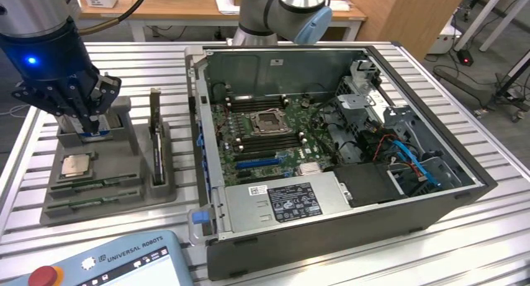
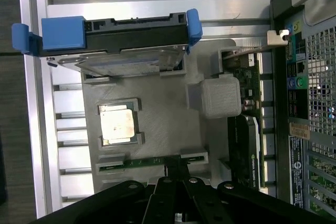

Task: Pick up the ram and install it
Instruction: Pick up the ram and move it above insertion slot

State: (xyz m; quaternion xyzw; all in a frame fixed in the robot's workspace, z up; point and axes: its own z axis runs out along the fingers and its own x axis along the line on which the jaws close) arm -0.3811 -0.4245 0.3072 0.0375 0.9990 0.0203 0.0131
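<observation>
Two green ram sticks (image 1: 93,185) lie in slots at the near end of the grey parts holder (image 1: 133,193) on the exterior view's left. One ram stick (image 2: 139,162) shows in the wrist view, with my shut fingertips (image 2: 176,174) in front of its middle. My gripper (image 1: 91,132) hangs above the holder's far end with nothing between its fingers. The open computer case (image 1: 331,62) holds the motherboard (image 1: 273,134) with its long dark memory slots.
The holder also carries a silver processor chip (image 1: 76,165), a drive in a blue caddy (image 2: 115,38) and an upright dark expansion card (image 1: 156,137). A teach pendant (image 1: 99,264) lies at the table's near edge. The case wall (image 1: 197,112) stands right beside the holder.
</observation>
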